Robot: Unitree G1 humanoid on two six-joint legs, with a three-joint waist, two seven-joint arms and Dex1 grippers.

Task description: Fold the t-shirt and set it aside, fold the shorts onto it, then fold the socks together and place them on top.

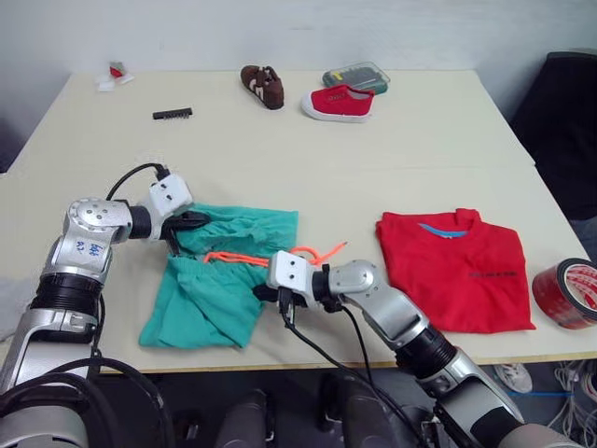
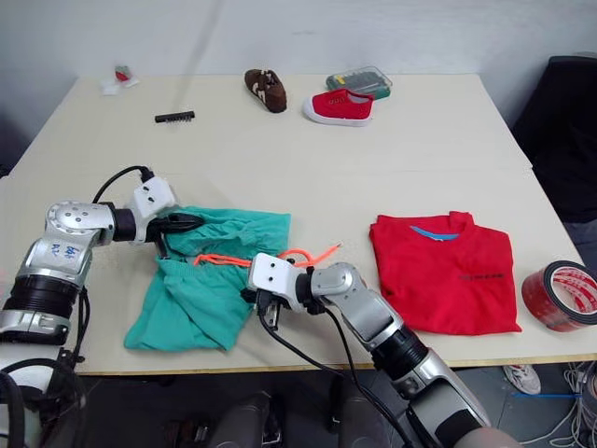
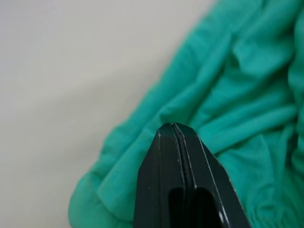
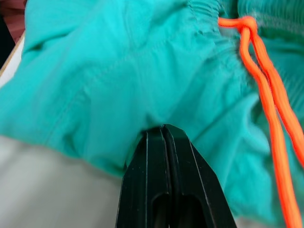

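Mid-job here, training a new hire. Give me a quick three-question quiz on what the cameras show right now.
1. True or false: the t-shirt lies on the shorts.
2. Which claw meets the shorts near the orange drawstring? A) left claw B) right claw
3. Fill in: the roll of red tape sits on the robot's ____ side of the t-shirt.

Key: 1. False, they lie apart on the table. 2. B. 3. Right.
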